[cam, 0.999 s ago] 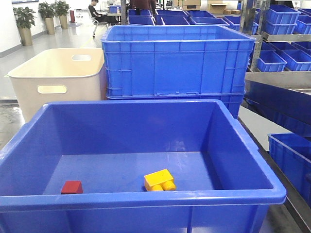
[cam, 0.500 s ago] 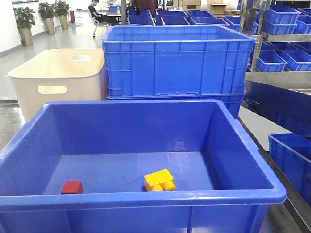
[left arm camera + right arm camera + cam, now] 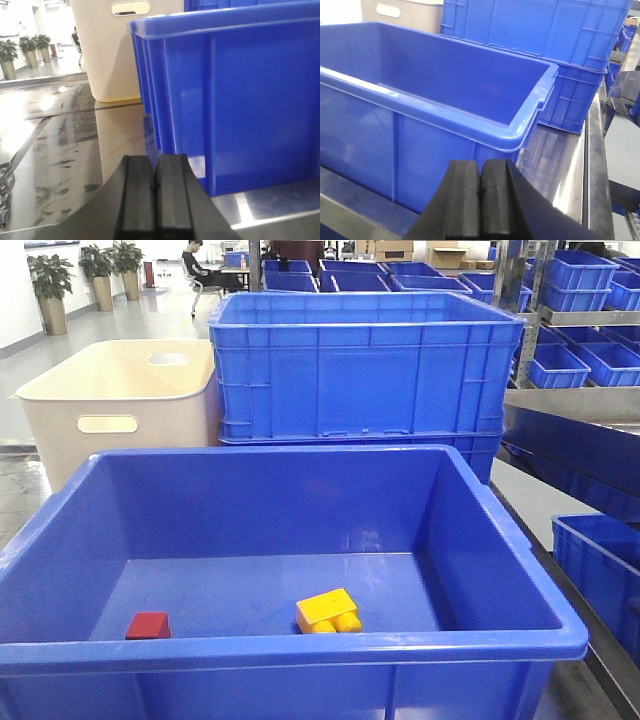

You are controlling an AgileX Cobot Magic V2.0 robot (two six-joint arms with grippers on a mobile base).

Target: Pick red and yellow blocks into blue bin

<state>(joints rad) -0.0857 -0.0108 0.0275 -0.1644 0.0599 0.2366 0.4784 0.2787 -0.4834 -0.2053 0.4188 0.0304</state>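
Already the dark red squarish brick (image 3: 148, 625) and studded yellow brick (image 3: 328, 611) are lying unmoved inside the smooth blue plastic bin (image 3: 300, 647); both tools (image 3: 154, 192) (image 3: 481, 197) are pinched together, empty.

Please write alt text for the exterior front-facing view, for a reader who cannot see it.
A large smooth blue plastic bin holds a small dark red block at front left and a bright yellow studded block near the middle, apart from each other. Behind stand a cream tub with handle slots and a taller ribbed blue crate.
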